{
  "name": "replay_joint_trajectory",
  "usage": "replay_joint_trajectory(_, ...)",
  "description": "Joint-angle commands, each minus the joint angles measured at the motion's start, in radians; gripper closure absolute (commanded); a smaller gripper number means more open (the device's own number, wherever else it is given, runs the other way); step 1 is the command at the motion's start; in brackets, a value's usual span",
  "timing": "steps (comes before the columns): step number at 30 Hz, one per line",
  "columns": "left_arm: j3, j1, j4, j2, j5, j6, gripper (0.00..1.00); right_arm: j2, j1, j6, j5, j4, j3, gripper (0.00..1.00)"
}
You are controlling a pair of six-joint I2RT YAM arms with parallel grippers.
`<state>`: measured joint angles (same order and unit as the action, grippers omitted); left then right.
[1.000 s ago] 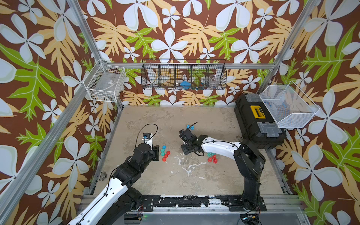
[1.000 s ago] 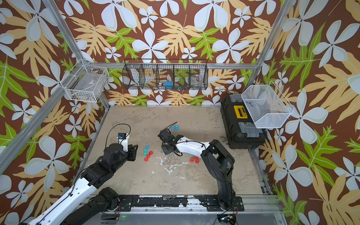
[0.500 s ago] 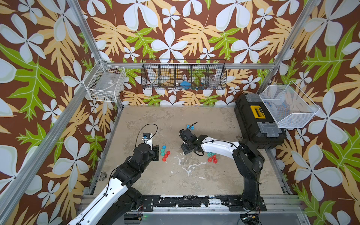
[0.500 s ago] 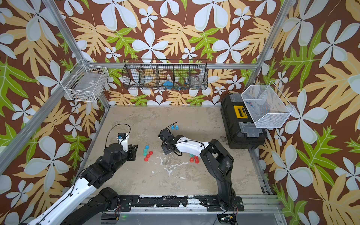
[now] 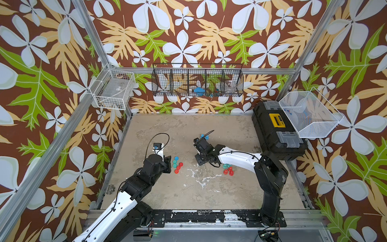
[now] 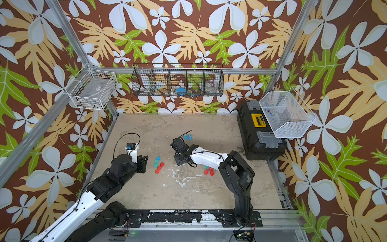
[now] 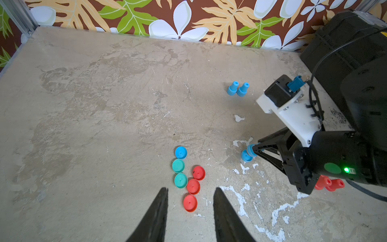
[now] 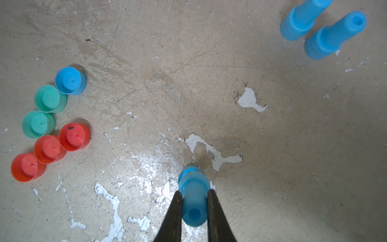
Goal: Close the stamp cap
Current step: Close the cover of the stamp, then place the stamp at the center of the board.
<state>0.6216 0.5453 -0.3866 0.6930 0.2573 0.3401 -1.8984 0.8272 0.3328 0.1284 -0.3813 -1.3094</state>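
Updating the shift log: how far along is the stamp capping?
Possibly done: two blue stamps stand together at the back, seemingly capped. In hand: the right gripper is shut on a third blue stamp, its base down at the table. Remaining: six loose caps lie by the open left gripper, and red stamps wait beside the right arm.

Bright, even diffuse light; shadows soft. Rt wrist view: whitish glare on tabletop (image 8: 155, 165) just beside blue stamp (image 8: 193, 201) — stamp itself blurred, out of focus. Both top views sharp throughout.
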Motion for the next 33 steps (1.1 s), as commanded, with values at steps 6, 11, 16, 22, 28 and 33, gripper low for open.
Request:
replay_joint_trajectory(6,0.003,-0.002,0.008,-0.003,0.008,0.005,0.61,-0.009,0.004,0.007,-0.005,0.005,-0.001,0.88)
replay_joint_trajectory(11,0.003,-0.002,0.008,-0.001,0.008,0.005,0.61,-0.024,0.004,0.006,-0.004,0.009,-0.004,0.88)
replay_joint_trajectory(16,0.003,-0.001,0.008,-0.003,0.008,0.005,0.61,-0.031,0.004,0.006,-0.004,0.012,-0.005,0.88)
replay_joint_trajectory(22,0.003,-0.001,0.008,0.000,0.008,0.004,0.61,-0.034,0.004,0.010,-0.009,0.018,0.007,0.88)
replay_joint_trajectory(28,0.003,-0.001,0.008,-0.001,0.010,0.005,0.61,-0.025,0.006,0.012,-0.014,0.019,0.012,0.88)
replay_joint_trajectory(33,0.003,-0.001,0.008,-0.003,0.010,0.005,0.61,-0.031,0.005,0.011,-0.014,0.019,0.013,0.88)
